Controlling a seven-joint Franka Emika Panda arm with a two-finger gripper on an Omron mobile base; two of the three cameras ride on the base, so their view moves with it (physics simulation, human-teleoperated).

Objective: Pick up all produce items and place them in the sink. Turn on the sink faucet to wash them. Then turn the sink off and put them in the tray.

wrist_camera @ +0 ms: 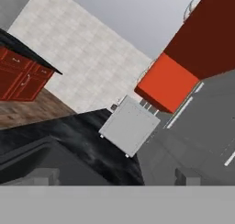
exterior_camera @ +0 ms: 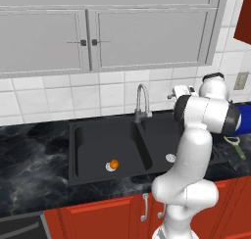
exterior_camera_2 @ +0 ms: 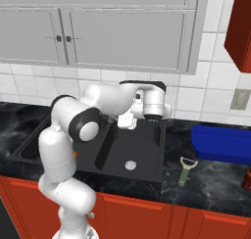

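orange fruit [exterior_camera: 113, 163] beside left drain in sink [exterior_camera: 88, 150]; faucet [exterior_camera: 142, 102] behind

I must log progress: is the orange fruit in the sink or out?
In. The fruit lies in the left basin of the sink, beside its drain.

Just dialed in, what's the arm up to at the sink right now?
The orange fruit already lies in the left basin of the black sink, beside its drain. The arm is raised above the right basin, near the faucet, with nothing visibly in its gripper. No water can be seen running. The blue tray waits on the counter to the right, with a peeler in front of it.
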